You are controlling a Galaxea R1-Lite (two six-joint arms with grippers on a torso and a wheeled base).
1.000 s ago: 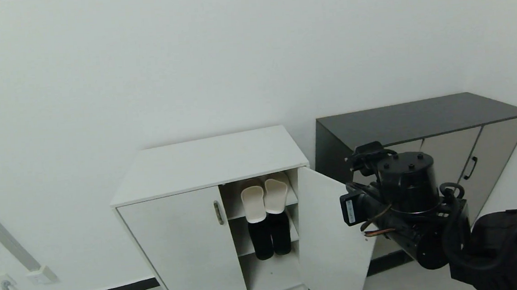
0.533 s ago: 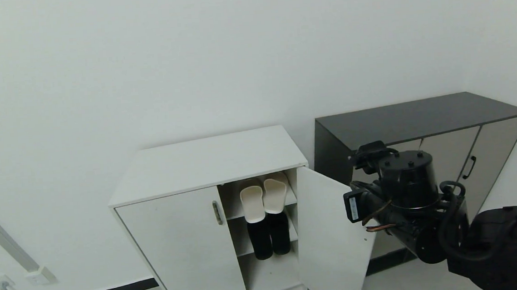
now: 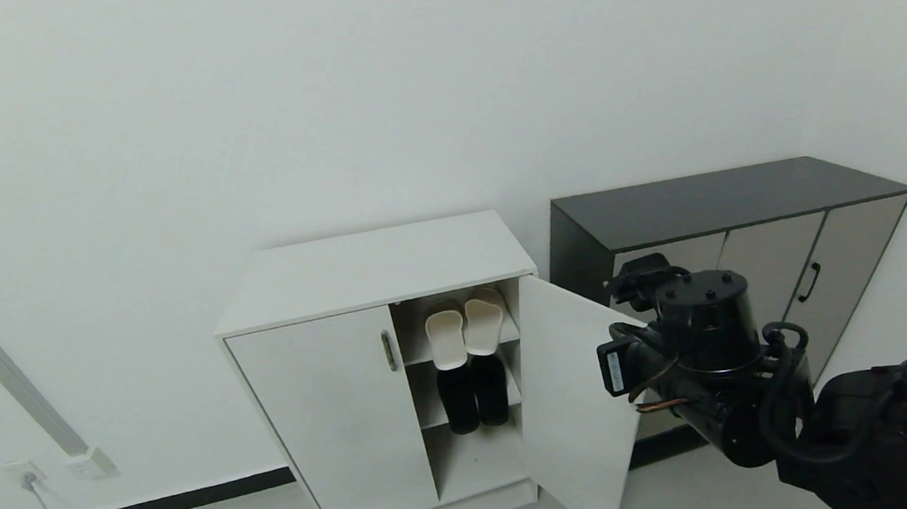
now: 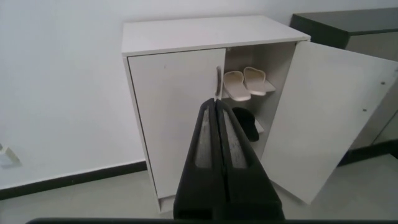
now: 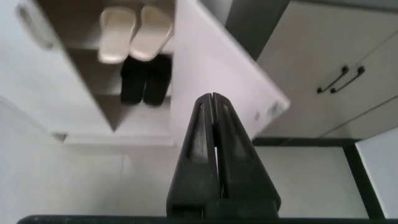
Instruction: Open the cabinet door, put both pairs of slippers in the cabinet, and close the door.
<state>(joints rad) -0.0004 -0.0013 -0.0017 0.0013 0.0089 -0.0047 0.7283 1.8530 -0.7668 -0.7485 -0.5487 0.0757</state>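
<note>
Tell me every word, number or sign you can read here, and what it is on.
Nothing here reads clearly.
White sticker on the right arm: dark print, too small to read.
White cabinet, slippers, dark cabinet: no lettering visible.

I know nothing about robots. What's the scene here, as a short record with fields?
Cabinet: white cabinet, right door open, left door shut
Upper shelf: cream slippers
Shelf below: black slippers
Left claw: shut, empty
Right claw: shut, empty
Nearby: dark cabinet, doors shut
Left to do: close the right door
</note>
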